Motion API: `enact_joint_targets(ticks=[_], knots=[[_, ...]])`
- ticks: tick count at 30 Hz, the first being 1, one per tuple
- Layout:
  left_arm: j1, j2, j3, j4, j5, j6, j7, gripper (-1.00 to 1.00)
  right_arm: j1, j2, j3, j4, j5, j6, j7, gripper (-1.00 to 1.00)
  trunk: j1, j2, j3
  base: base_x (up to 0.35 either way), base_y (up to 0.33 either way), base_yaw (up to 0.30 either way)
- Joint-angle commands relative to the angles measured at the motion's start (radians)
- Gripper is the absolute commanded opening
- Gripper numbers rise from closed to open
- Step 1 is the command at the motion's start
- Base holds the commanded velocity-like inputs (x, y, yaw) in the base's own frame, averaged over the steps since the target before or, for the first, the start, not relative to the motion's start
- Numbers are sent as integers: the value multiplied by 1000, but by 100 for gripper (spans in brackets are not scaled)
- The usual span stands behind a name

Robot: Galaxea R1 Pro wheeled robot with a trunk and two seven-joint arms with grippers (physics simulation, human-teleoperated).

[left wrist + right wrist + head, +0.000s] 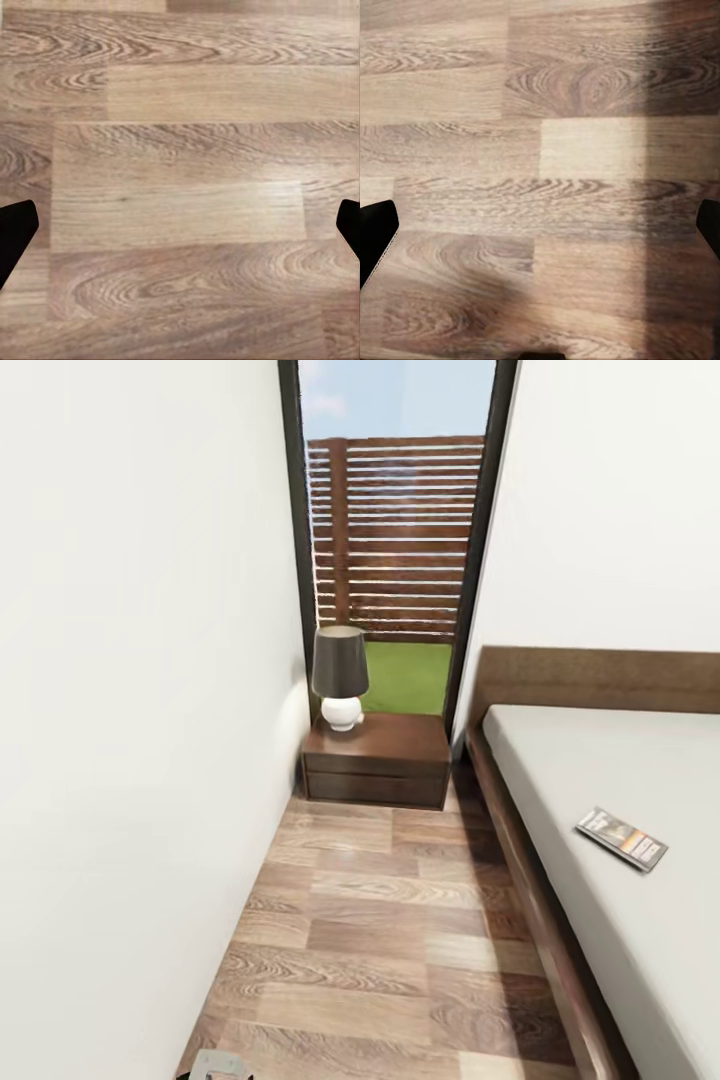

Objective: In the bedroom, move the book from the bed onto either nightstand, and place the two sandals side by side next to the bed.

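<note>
Book is lying flat on the bed, on the pale mattress near the edge that faces the aisle, cover up, orange band visible, turned at a slant to the bed edge. Nothing touching it. Bed has a dark brown frame along the aisle side and a headboard against the far white wall. Nightstand sits at the far end of the aisle, in the corner between the left wall and the head of the bed, just beside the bed frame, well apart from the book. On its top, toward the left, a lamp with a dark shade and a round white base, upright. Behind the nightstand a tall dark-framed window shows a slatted wooden fence, grass and sky. Wood-plank floor runs along the narrow aisle between left wall and bed. Left gripper: dark fingertips at opposite edges of the wrist view, spread wide, nothing between them, plank floor below. Right gripper: same, fingers spread wide and empty over the floor, a shadow band crossing the planks on one side.
</note>
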Motion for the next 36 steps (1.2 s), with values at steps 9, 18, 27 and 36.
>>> enact_joint_targets(ticks=[9, 18, 27, 36], knots=[[-1, 0, 9, 1, -7, -2, -4, 100, -1, 0, -4, 1, -3, -1, 7, 100, 0, 0, -1, 308, 0, 0], [-1, 0, 9, 0, -7, -2, -4, 100, -1, 0, -4, 1, -2, -1, 7, 100, 0, 0, -1, 278, 0, 0], [-1, 0, 9, 1, -7, -2, -4, 100, -1, 0, -4, 1, -2, -1, 7, 100, 0, 0, -1, 27, 0, -171], [-1, 0, 9, 0, -7, -2, -4, 100, -1, 0, -4, 1, -2, -1, 7, 100, 0, 0, -1, 98, 0, -37]])
